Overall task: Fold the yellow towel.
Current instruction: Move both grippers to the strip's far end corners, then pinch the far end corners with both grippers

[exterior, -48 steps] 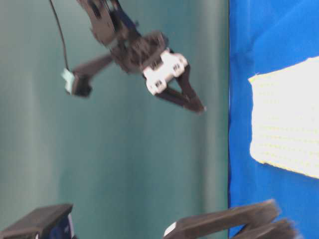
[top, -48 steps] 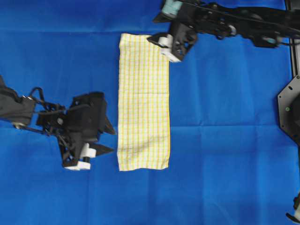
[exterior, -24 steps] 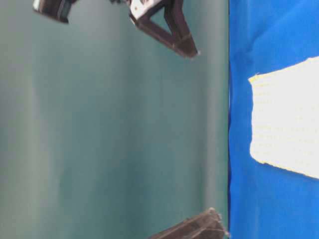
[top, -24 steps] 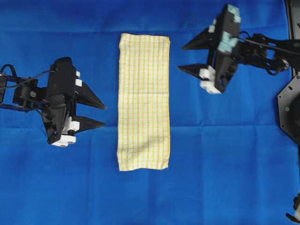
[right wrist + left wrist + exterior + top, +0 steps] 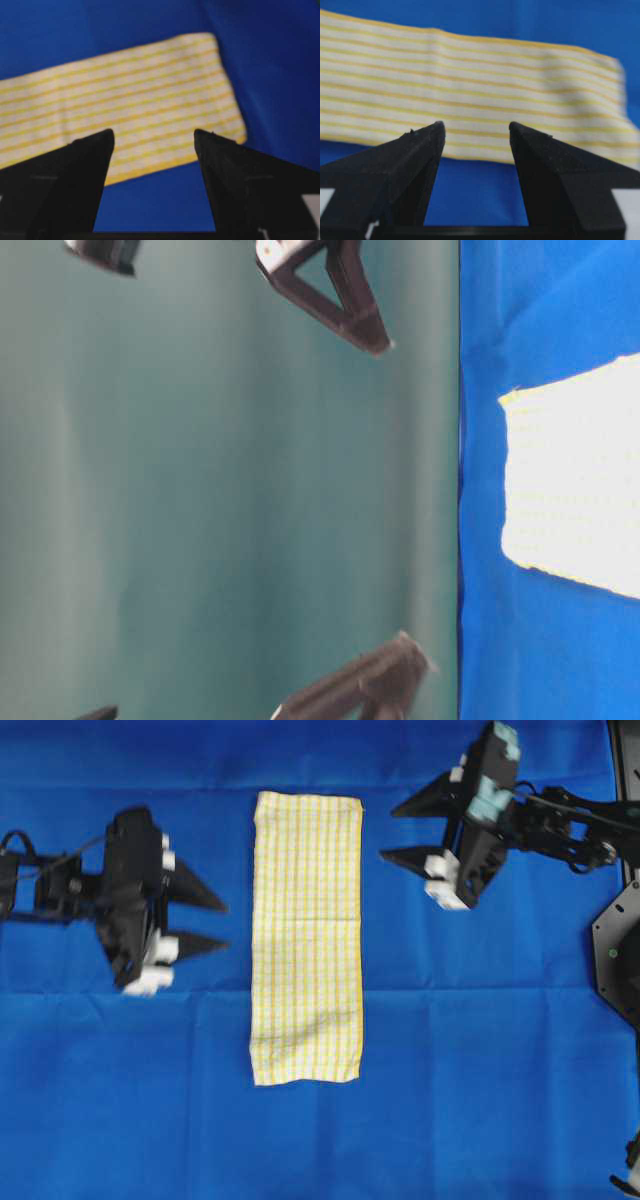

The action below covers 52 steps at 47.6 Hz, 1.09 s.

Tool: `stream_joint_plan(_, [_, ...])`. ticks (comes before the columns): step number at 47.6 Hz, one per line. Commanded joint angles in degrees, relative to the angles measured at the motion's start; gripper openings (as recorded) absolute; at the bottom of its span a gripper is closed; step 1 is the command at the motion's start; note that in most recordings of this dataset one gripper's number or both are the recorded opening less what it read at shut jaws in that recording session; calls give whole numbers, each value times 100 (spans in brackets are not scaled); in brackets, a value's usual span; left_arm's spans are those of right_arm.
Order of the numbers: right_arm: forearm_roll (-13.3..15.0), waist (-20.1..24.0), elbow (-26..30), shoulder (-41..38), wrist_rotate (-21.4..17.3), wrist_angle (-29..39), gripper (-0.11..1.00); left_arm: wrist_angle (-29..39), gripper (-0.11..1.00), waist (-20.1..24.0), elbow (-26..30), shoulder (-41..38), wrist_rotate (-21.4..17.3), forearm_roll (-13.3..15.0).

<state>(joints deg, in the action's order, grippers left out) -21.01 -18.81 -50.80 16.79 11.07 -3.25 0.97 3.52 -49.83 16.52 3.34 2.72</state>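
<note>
The yellow towel (image 5: 306,935) lies flat on the blue cloth as a long narrow strip running from far to near. It also shows in both wrist views (image 5: 470,85) (image 5: 125,85) and at the edge of the table-level view (image 5: 570,480). My left gripper (image 5: 222,924) hovers to its left, open and empty, with its fingers pointing at the towel's long edge. My right gripper (image 5: 388,834) hovers to its right near the far end, open and empty, and also faces the towel. Both are apart from the cloth. Each wrist view shows the towel between the open fingertips (image 5: 438,131) (image 5: 202,137).
A plain blue cloth (image 5: 500,1070) covers the whole table. A black fixture (image 5: 620,950) stands at the right edge. In the table-level view both grippers hang in front of a teal backdrop (image 5: 200,490), the right one (image 5: 375,338) above and the left one (image 5: 405,655) below.
The right gripper has drawn back from the towel's far end to its right side. In the last half second the left one slid toward the far side.
</note>
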Motion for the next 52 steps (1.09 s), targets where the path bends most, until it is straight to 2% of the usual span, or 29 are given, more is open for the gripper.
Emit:
stream_joint_plan(1, [0, -246, 281, -264, 26, -70, 67, -141, 47, 483, 193, -105, -220, -18])
stream_joint_plan(8, [9, -642, 527, -914, 35, -88, 67, -448, 47, 1257, 343, -624, -501, -18])
stream_joint_plan(13, [9, -809, 642, -1283, 35, -193, 67, -791, 47, 1600, 475, -1099, -536, -18])
stream_joint_plan(18, [9, -914, 765, -1600, 35, -290, 67, -1134, 53, 1802, 580, -1547, -536, -18])
stream_joint_plan(29, [-9, -949, 1081, -2162, 18, -378, 67, -1723, 59, 2004, 853, -2355, -536, -18])
stream_joint_plan(38, [-18, -949, 1301, -2558, -9, -387, 68, -1846, 59, 2180, 1046, -2839, -536, -18])
stream_joint_plan(52, [-211, -958, 1441, -2944, -18, -422, 68, -2057, 58, 2259, 1187, -3278, -536, -18])
